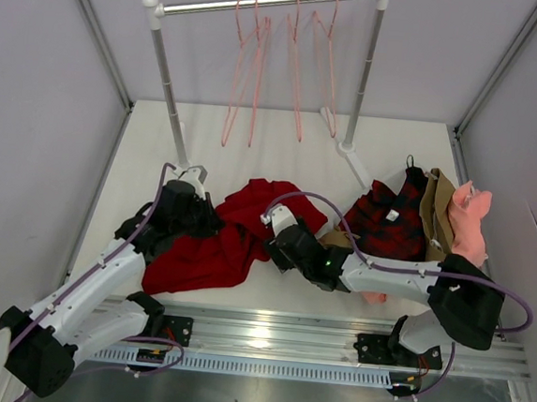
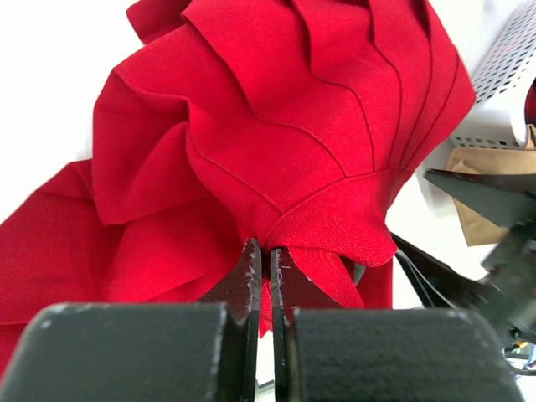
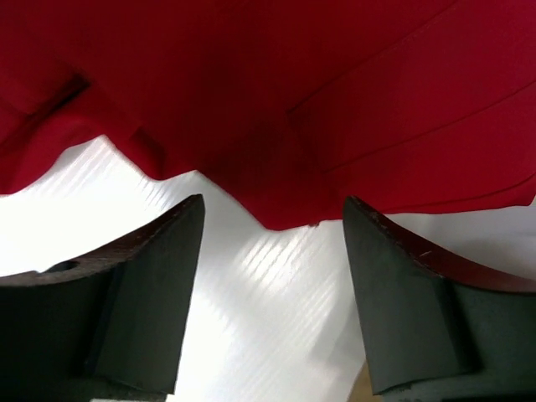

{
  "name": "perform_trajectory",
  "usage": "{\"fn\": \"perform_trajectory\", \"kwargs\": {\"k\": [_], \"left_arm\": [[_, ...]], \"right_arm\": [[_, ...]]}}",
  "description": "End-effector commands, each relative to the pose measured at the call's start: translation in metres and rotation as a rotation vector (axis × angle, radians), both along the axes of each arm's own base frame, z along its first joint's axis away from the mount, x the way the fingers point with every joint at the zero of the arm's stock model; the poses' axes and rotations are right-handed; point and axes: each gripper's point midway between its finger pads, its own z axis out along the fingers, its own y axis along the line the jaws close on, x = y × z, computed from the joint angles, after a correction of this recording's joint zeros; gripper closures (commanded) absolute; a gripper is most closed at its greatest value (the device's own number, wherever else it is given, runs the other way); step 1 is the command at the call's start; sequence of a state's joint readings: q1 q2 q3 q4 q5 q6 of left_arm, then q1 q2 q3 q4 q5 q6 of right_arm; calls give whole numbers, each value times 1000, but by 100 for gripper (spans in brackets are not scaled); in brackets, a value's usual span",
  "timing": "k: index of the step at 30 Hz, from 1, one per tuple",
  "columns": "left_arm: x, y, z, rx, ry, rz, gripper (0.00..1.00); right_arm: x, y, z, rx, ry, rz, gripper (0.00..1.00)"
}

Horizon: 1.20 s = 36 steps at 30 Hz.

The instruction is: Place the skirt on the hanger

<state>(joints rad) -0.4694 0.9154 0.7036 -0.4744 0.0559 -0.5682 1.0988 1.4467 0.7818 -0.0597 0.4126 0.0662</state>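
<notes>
The deep-red skirt lies crumpled on the white table between the two arms. My left gripper sits at its left side. In the left wrist view that gripper is shut on a bunched fold of the skirt, and pleats fan out from the pinch. My right gripper is at the skirt's right edge. In the right wrist view it stands open and low over the table, with a corner of the skirt's waistband just ahead of its tips. Several salmon-pink wire hangers hang on the rail.
A clothes rack with a metal rail stands at the back, its feet on the table. To the right lies a pile: a red-and-black plaid garment, a tan piece and a salmon-pink garment. Grey walls enclose the table.
</notes>
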Motion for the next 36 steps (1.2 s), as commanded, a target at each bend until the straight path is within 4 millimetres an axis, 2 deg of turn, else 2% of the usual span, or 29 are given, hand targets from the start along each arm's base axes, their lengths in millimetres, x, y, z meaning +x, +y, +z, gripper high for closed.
{"fn": "perform_trajectory", "kwargs": {"k": [1, 4, 6, 9, 10, 11, 12, 14, 15, 18, 19, 21, 22, 23, 25, 26, 28, 29, 31, 33, 34, 35, 36], "left_arm": [[3, 0, 12, -34, -36, 12, 100], [3, 1, 9, -28, -32, 11, 100], [2, 3, 9, -25, -32, 14, 100], [2, 5, 10, -24, -37, 18, 100], [2, 5, 10, -22, -39, 18, 100], [3, 6, 11, -21, -42, 17, 100], [3, 7, 12, -19, -43, 20, 100], [5, 8, 13, -10, -47, 16, 100], [5, 9, 14, -4, -46, 15, 100], [8, 13, 24, 27, -71, 0, 100], [10, 13, 32, 32, -85, -6, 100], [8, 16, 39, 64, -90, -29, 100], [12, 15, 60, 62, -130, -40, 100], [11, 15, 65, 71, -135, -52, 100], [6, 18, 90, 98, -158, -94, 100], [4, 20, 95, 110, -155, -104, 100], [-4, 26, 107, 144, -143, -133, 100], [-9, 26, 125, 134, -162, -151, 100], [-14, 24, 132, 136, -165, -187, 100], [-19, 26, 126, 159, -137, -216, 100], [-20, 26, 120, 169, -126, -223, 100], [-21, 28, 106, 184, -96, -225, 100], [-19, 28, 93, 193, -81, -229, 100]], "right_arm": [[24, 10, 15, 46, -114, -85, 30], [34, 9, 0, 5, -123, -149, 39], [40, 3, -3, -11, -143, -208, 42], [49, -7, 3, -26, -184, -298, 68], [48, -8, 6, -25, -187, -308, 88], [49, -8, 10, -17, -187, -314, 94], [50, -5, 23, 18, -190, -316, 99], [44, -6, 30, 23, -154, -309, 100], [43, -4, 49, 78, -154, -312, 100], [35, -4, 67, 148, -85, -285, 100], [33, -7, 87, 189, -69, -281, 100], [32, -11, 105, 262, -8, -288, 100], [29, -16, 126, 295, 2, -286, 100], [28, -20, 138, 320, 10, -286, 100], [22, -30, 157, 345, 40, -295, 100], [21, -33, 190, 412, 21, -289, 100], [16, -45, 209, 453, 55, -308, 100], [14, -48, 233, 515, 60, -301, 100], [12, -57, 243, 587, 153, -299, 100], [13, -62, 239, 624, 215, -306, 100], [6, -56, 233, 642, 276, -250, 100], [13, -62, 225, 652, 287, -274, 100], [14, -62, 201, 641, 319, -286, 100]]}}
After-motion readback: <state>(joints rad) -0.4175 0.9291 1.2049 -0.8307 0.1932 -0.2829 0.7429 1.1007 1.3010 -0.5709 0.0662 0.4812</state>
